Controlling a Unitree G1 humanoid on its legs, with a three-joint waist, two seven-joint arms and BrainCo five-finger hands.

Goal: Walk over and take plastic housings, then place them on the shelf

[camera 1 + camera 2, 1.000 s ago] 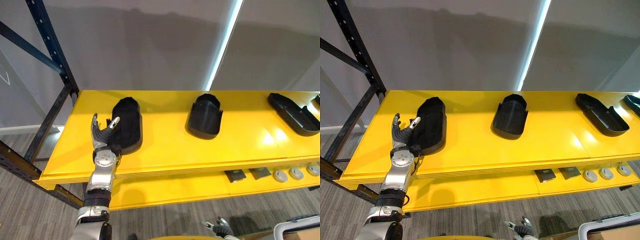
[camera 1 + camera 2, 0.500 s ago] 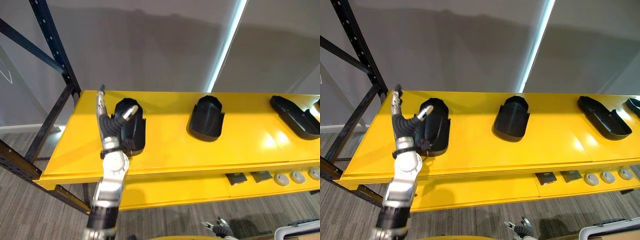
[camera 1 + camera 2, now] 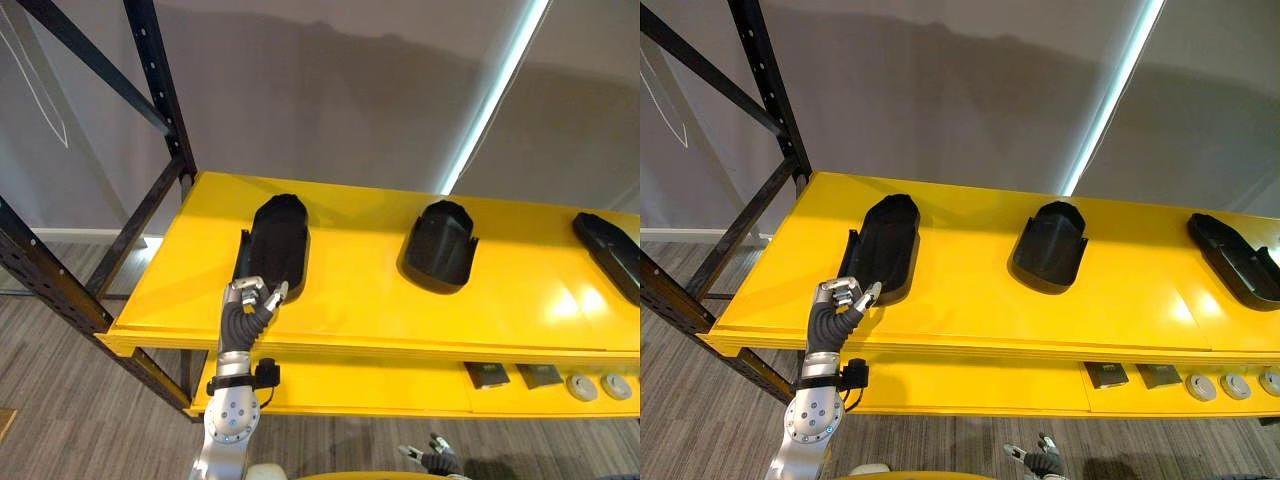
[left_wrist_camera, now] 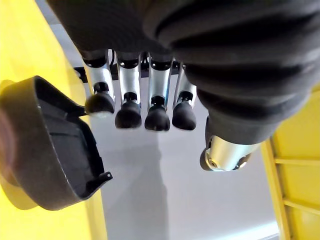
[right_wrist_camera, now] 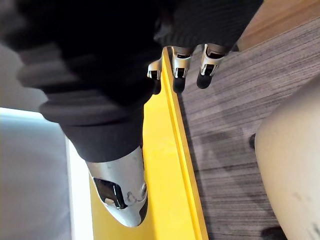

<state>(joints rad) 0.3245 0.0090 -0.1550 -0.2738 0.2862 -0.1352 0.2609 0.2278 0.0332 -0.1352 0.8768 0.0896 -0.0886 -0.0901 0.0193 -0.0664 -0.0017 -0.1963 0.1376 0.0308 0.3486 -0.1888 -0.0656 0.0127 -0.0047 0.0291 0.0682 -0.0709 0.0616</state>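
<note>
Landmark = end housing (image 3: pixel 275 240), the black shell nearest the black upright (image 3: pixel 160 90). It's lying flat on the yellow shelf (image 3: pixel 350 300), cavity facing up, long axis running front-to-back, so it's sitting stable w/o support. Nothing is gripping it.

L hand (image 3: pixel 245 306) is hovering just in front of end housing's near tip, at the shelf's front lip. Fingers (image 4: pixel 129 112) are curling loosely, thumb standing apart, nothing betw. them, so it's empty. In L wrist view one fingertip is showing right beside the housing's rim; can't tell if it's touching. Judging: this piece looks placed, hand free to leave.

Going along from end housing, away from the upright: middle housing (image 3: pixel 440 248), well apart, then a third housing (image 3: pixel 608 250) beyond it. Gaps prob. left so a hand can get in w/o knocking neighbours.

Below middle housing and beyond, lower shelf board (image 3: pixel 350 385) is carrying small parts (image 3: pixel 540 376).

R hand (image 3: pixel 432 462) is hanging well below end housing's level, fingers slack, holding nothing. Idle, prob. kept down to stay clear of the shelf.
</note>
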